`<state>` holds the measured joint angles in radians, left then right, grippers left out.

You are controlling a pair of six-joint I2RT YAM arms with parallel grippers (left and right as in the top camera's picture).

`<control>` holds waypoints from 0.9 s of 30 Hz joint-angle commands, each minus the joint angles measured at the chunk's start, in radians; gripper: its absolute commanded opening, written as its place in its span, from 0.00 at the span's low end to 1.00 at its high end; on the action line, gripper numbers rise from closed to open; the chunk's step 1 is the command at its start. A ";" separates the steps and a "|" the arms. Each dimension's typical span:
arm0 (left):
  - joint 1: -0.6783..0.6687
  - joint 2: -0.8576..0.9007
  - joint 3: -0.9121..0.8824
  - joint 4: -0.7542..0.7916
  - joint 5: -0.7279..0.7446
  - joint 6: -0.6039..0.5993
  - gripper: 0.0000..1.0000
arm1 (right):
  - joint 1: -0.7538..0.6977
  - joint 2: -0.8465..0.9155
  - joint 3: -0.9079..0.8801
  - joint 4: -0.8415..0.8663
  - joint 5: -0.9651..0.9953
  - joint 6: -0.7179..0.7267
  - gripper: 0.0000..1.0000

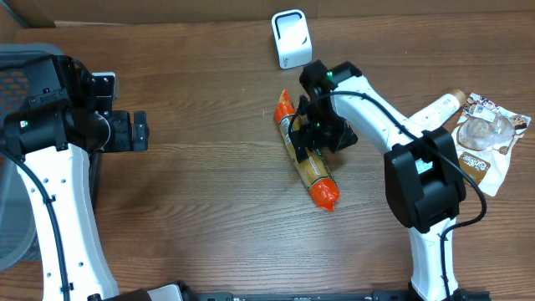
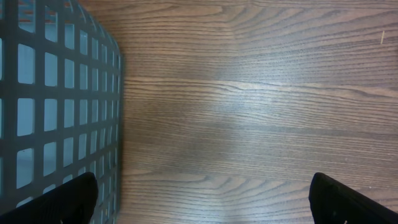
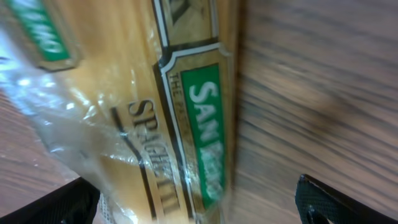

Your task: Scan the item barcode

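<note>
Right gripper: spread wide, nothing clamped, poised directly over spaghetti packet. In wrist view, one finger clear of packet with bare wood between; other finger at edge of clear wrapper, contact not determinable. Left gripper: likewise wide and empty, at far left beside mesh basket, well apart from packet.

Location of task item: flat on table, right of centre, immediately beneath right gripper. Long axis diagonal, far-left to near-right, orange ends at both extremes. Fingers set either side of short width, across that axis.

Facing device: white scanner, upright at far side of table, near far end of packet.

Judgement: right arm plainly nearer, left arm out of contention. Barcode not seen in any view; only brand panel and "SPAGHETTI" lettering legible from wrist. Next move judged to require closing across short width, a lift, then turning of coded face toward scanner.

Count:
- spaghetti packet, one
- scanner, one
- mesh basket, one
- snack bag, one, at right edge
- bottle, one, just beside snack bag
- arms, two
</note>
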<state>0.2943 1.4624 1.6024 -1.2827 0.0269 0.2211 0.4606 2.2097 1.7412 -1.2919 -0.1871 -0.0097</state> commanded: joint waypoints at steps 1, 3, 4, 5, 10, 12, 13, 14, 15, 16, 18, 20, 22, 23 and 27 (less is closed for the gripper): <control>-0.002 -0.011 0.003 0.001 0.015 0.026 1.00 | 0.009 0.002 -0.063 0.016 -0.043 -0.025 1.00; -0.002 -0.011 0.003 0.001 0.015 0.026 1.00 | 0.016 0.002 -0.084 0.020 -0.043 -0.025 1.00; -0.002 -0.011 0.003 0.001 0.015 0.026 1.00 | 0.019 0.002 -0.092 0.020 -0.043 -0.025 1.00; -0.002 -0.011 0.003 0.001 0.015 0.026 0.99 | 0.022 0.002 -0.097 0.020 -0.042 -0.025 1.00; -0.002 -0.011 0.003 0.001 0.015 0.026 1.00 | 0.022 -0.001 -0.088 0.016 -0.042 -0.025 0.99; -0.002 -0.011 0.003 0.001 0.015 0.026 1.00 | 0.019 -0.006 -0.066 0.000 -0.041 -0.025 0.96; -0.002 -0.011 0.003 0.001 0.015 0.026 1.00 | 0.019 -0.011 -0.052 -0.013 -0.039 -0.025 0.95; -0.002 -0.011 0.003 0.001 0.015 0.026 0.99 | 0.019 -0.021 -0.037 -0.025 -0.035 -0.025 0.95; -0.002 -0.011 0.003 0.001 0.015 0.026 1.00 | 0.019 -0.031 -0.025 -0.034 -0.034 -0.025 0.95; -0.002 -0.011 0.003 0.001 0.015 0.026 1.00 | 0.019 -0.042 -0.014 -0.042 -0.031 -0.025 0.95; -0.002 -0.011 0.003 0.001 0.015 0.026 0.99 | 0.020 -0.069 0.005 -0.052 -0.025 -0.024 0.95; -0.002 -0.011 0.003 0.001 0.015 0.026 1.00 | 0.023 -0.096 0.018 -0.058 -0.005 -0.016 0.95; -0.002 -0.011 0.003 0.001 0.015 0.026 1.00 | 0.023 -0.124 0.024 -0.061 0.013 -0.013 0.95; -0.002 -0.011 0.003 0.001 0.015 0.026 1.00 | 0.023 -0.137 0.024 -0.061 0.013 -0.013 0.95; -0.002 -0.011 0.003 0.001 0.015 0.027 0.99 | 0.031 -0.154 0.022 -0.095 -0.009 -0.014 0.97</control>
<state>0.2943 1.4624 1.6024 -1.2827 0.0273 0.2211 0.4793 2.1010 1.7386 -1.3754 -0.1932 -0.0257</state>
